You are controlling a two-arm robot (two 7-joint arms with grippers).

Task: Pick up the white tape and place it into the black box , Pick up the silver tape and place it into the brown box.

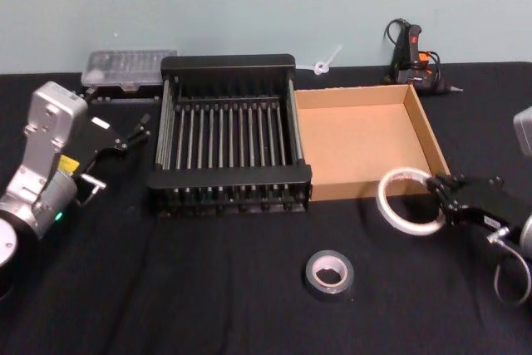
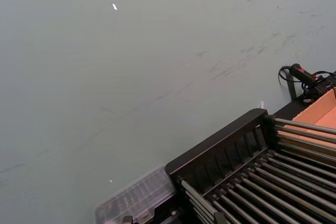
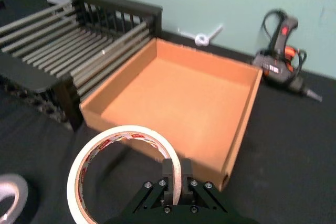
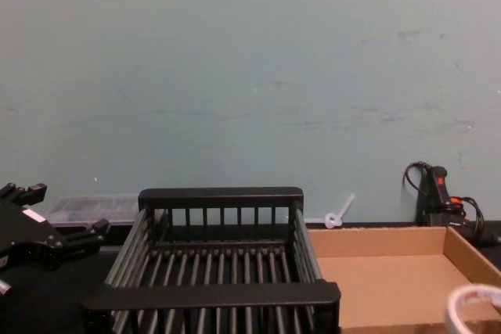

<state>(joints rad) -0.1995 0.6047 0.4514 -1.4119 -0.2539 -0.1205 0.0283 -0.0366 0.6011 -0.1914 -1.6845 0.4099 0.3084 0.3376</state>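
The first step is in hand: the right end effector (image 1: 439,197) is clamped on the rim of the white tape (image 1: 407,202), one finger inside the ring and one outside, as the right wrist view shows. The roll looks lifted off the bench (image 1: 208,288), tilted, though how far it clears the cloth is hard to judge. It hangs at about 5 o'clock of the brown box (image 1: 366,135), just off that box's near right corner.

The black box (image 1: 229,135) sits at 9 o'clock of the brown one, touching it. The next move calls for carrying the roll leftward, across or in front of the brown box, high enough to clear the crate's thick rim, and releasing over its slatted floor.

The silver tape (image 1: 329,274) lies flat at 6 o'clock, untouched. The left end effector (image 1: 131,132) waits at 9 o'clock of the crate, its fingers apart and holding nothing.
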